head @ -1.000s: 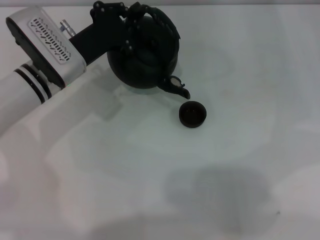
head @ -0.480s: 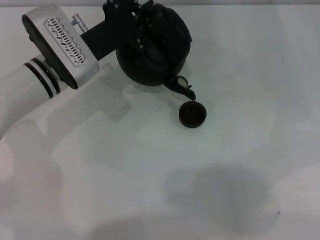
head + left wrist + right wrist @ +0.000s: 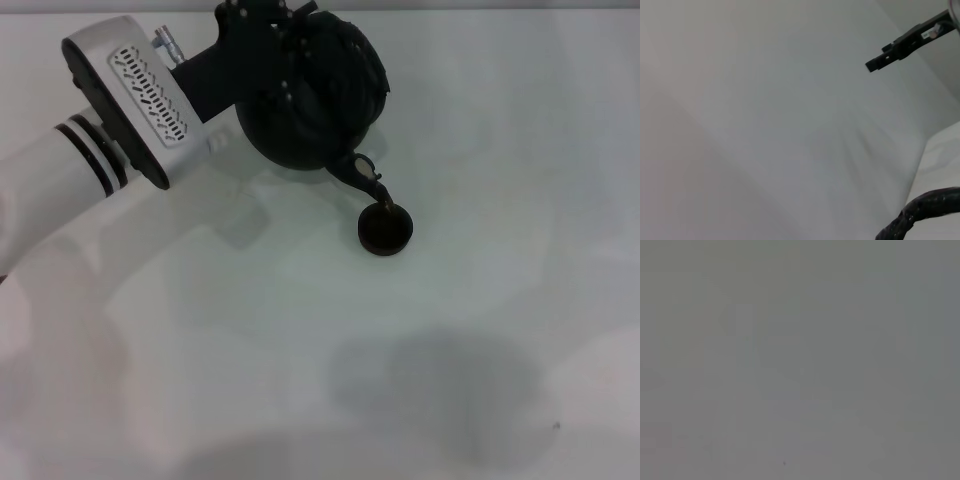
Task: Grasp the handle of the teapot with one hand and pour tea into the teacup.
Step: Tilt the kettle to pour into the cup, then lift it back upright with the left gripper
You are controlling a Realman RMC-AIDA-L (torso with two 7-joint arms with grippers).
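While left claw (image 3: 285, 45) grips handle (image 3: 345, 50), teapot (image 3: 310, 100) tilts over teacup (image 3: 385, 229), white tabletop (image 3: 300, 330).

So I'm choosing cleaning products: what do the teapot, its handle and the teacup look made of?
Teapot: matte black, no glare, possibly cast iron or dark clay. Handle: rough, bumpy black surface, maybe wrapped or cast. Teacup: dull dark brown-black, likely ceramic. Left gripper holds the pot.

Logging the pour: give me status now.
Left gripper shut on rough black bail handle. Round matte-black teapot tilted, spout tip over tiny dark teacup. Right arm in view. Nothing in the way.
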